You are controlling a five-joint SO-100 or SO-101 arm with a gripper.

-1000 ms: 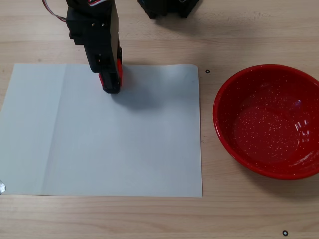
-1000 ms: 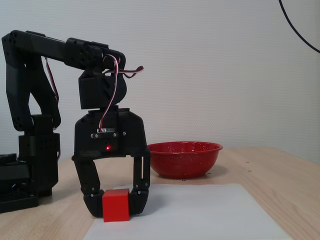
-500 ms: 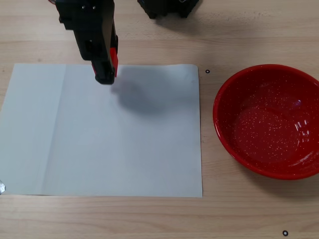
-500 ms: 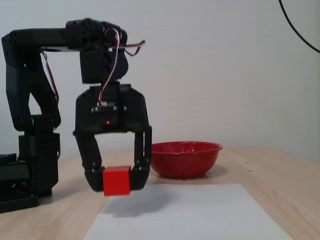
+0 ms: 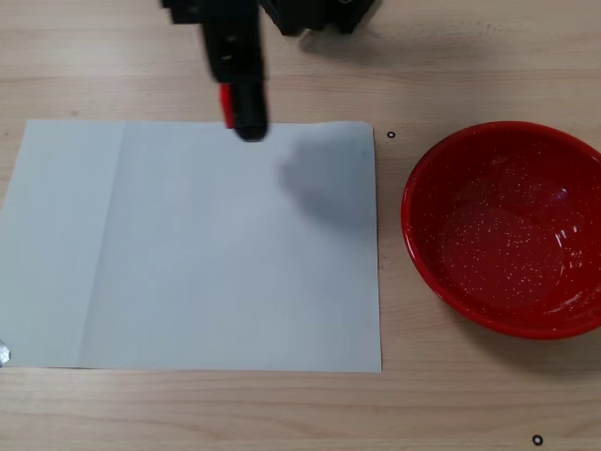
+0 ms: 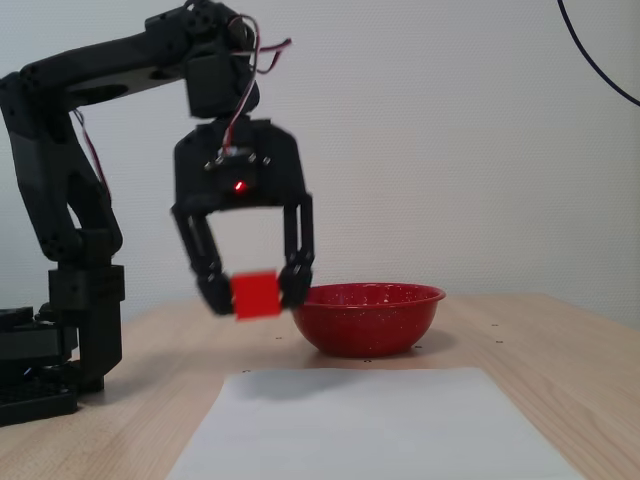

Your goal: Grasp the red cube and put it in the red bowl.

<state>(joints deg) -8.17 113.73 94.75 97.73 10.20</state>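
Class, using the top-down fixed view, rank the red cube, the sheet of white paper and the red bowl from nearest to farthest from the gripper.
1. red cube: held between the fingers of the gripper.
2. white paper: its top edge lies just under the gripper.
3. red bowl: far right of the table.

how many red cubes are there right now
1. The red cube is clamped in the gripper, lifted clear above the white paper, left of the red bowl in the side fixed view. None hidden that I can tell.
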